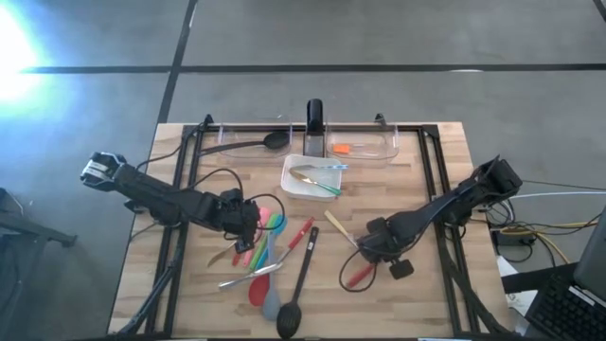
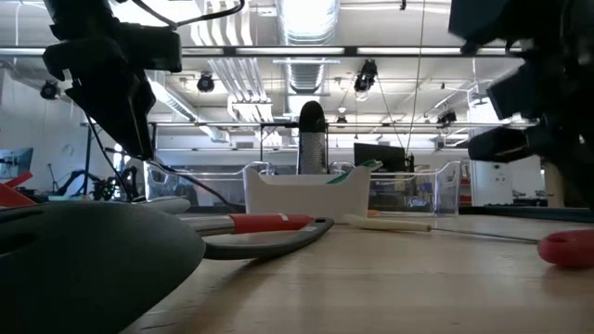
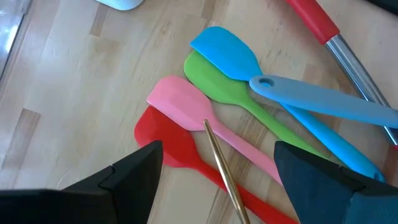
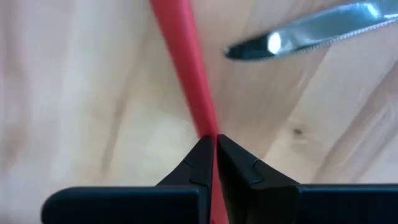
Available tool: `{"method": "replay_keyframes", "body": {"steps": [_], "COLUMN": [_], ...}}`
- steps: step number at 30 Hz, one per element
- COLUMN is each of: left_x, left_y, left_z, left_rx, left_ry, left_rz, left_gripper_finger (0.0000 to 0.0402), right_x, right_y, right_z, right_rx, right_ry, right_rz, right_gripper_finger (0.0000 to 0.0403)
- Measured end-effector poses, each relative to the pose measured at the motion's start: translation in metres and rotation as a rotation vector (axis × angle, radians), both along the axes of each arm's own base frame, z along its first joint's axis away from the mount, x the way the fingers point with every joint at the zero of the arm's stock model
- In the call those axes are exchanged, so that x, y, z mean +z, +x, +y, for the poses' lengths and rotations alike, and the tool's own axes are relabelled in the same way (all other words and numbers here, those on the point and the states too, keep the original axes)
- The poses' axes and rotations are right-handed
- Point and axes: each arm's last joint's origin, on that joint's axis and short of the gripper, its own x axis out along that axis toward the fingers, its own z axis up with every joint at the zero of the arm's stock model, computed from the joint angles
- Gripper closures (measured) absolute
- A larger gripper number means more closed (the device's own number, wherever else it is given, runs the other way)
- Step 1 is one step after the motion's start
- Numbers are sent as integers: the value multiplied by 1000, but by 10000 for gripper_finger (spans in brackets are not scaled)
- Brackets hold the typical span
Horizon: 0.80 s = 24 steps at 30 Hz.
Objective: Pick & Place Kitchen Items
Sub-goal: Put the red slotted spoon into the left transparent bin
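Observation:
My right gripper (image 1: 376, 249) stands right of centre, pointing down, shut and empty above a slim red utensil (image 1: 359, 276). A cream-handled knife (image 1: 337, 227) lies beside it, its blade tip (image 4: 298, 34) showing in the right wrist view. My left gripper (image 3: 217, 180) hangs open over a fan of silicone spatulas lying flat on the table: pink (image 3: 180, 106), red (image 3: 165, 140), green (image 3: 214, 81) and blue (image 3: 227, 53). A thin gold-coloured utensil (image 3: 221, 165) lies across them, between the open fingers. My right gripper is empty over the red utensil's slim handle (image 4: 202, 118), its two fingertips (image 4: 239, 158) shut and pointing down, with the fingers across the handle. The handle runs away from the fingers over the wood. Its red end (image 2: 566, 249) shows on the tabletop.
A white square dish (image 1: 292, 185) with a few utensils stands behind the middle. Two clear bins (image 1: 241, 142) (image 1: 365, 144) line the far edge. A black spoon (image 1: 295, 303), a red-handled utensil (image 1: 303, 235) and a metal one (image 1: 251, 277) lie near the front.

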Motion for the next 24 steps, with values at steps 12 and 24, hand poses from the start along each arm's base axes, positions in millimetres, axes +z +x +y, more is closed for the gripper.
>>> {"method": "replay_keyframes", "body": {"steps": [12,24], "left_x": [0,0], "left_y": [0,0], "left_z": [0,0], "left_rx": [2,3], "left_ry": [0,-1], "left_rz": [0,0], "left_gripper_finger": [92,92], "right_x": [25,18], "right_y": [-2,-7], "right_z": [-1,-3], "right_rx": [-138,-151], "right_ry": [34,1], "right_rz": [-94,-76], "right_gripper_finger": [396,298]}}
